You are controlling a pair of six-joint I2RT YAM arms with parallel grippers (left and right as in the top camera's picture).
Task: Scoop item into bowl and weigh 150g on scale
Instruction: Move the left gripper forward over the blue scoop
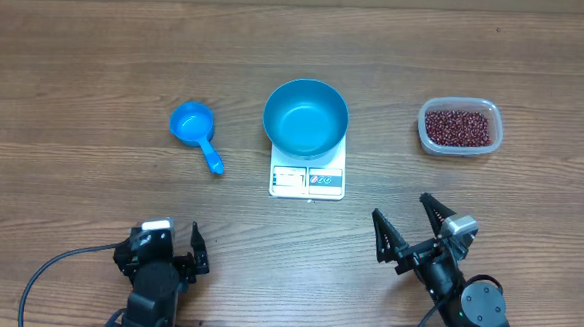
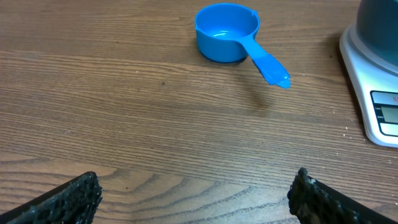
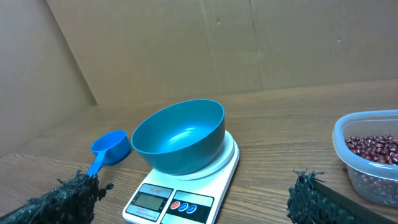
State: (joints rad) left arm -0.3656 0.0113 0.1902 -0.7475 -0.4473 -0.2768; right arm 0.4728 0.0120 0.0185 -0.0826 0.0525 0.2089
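Observation:
The deep blue bowl [image 1: 305, 117] stands empty on the white scale [image 1: 307, 180] at the table's middle. Dark red-brown beans [image 1: 459, 127] fill a clear tub [image 1: 487, 106] to the right. My left gripper [image 1: 165, 239] is open near the front edge, well short of everything. My right gripper [image 1: 402, 209] is also open, to the right of the scale, holding nothing. In the right wrist view the bowl [image 3: 180, 134], scale [image 3: 149, 199] and beans [image 3: 376, 149] lie ahead of the open gripper [image 3: 196, 186]. The left wrist view shows the open gripper [image 2: 198, 186] over bare wood, with the scale [image 2: 367, 68] at the right edge.
A small blue handled scoop [image 1: 196, 130] lies left of the scale, empty, its handle pointing toward the front right; it also shows as the scoop [image 2: 227, 31] and the scoop [image 3: 109, 148]. A cardboard wall [image 3: 249, 43] rises behind the table.

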